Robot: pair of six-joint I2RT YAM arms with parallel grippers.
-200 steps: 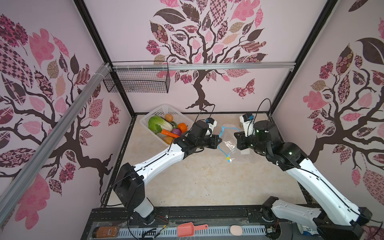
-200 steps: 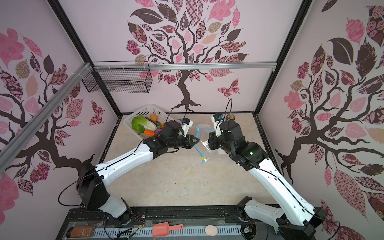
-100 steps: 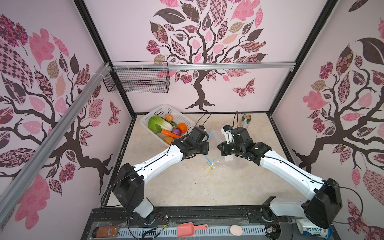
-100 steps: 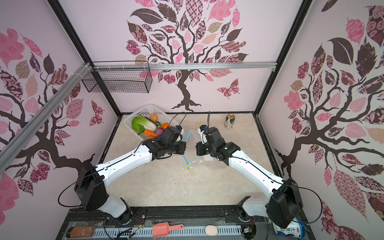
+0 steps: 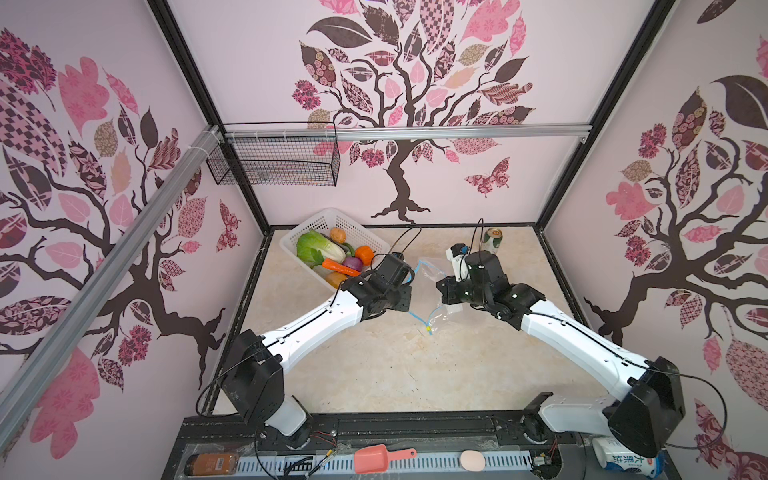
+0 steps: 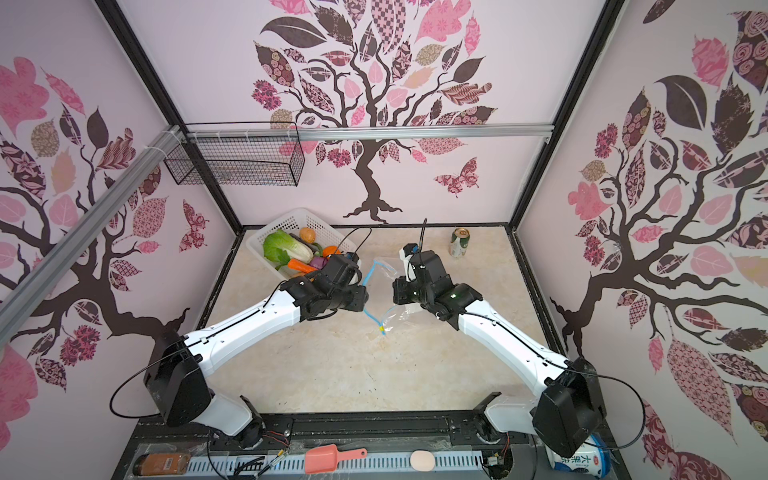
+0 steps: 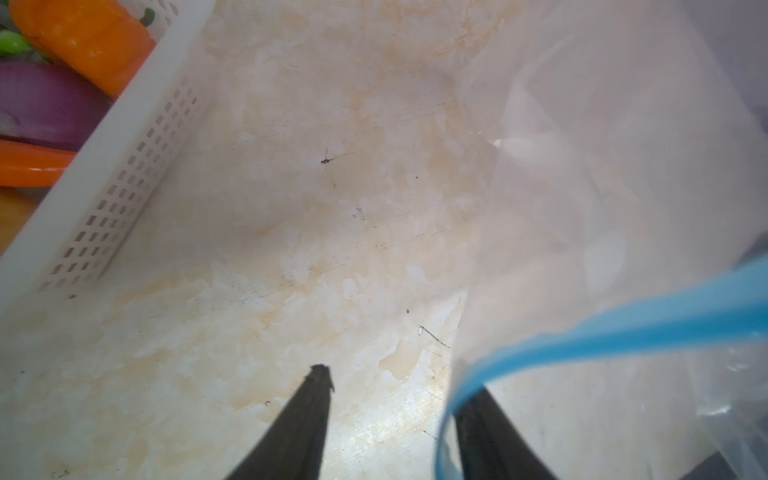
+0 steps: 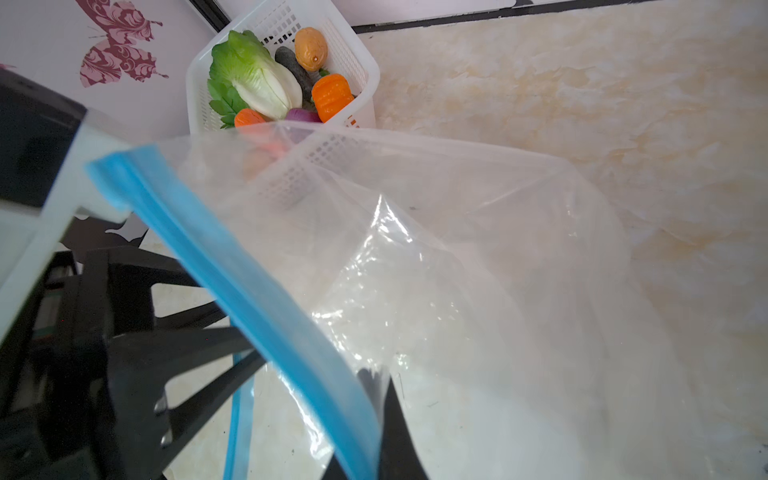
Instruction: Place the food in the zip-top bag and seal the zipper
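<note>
We have our right hand (image 8: 376, 386) pinched shut on the zipper (image 8: 232, 266) so the mouth of the zip-top bag (image 8: 457, 270) stands up off the worktop (image 5: 395, 361), our left hand (image 7: 395, 386) open beside the strip, and the food (image 5: 328, 255) lying in the basket (image 5: 328, 216).

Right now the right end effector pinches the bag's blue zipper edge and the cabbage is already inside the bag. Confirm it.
Wrong on the cabbage: it lies in the basket, not the bag, as the right wrist view shows. The right end effector does pinch the blue zipper edge.
</note>
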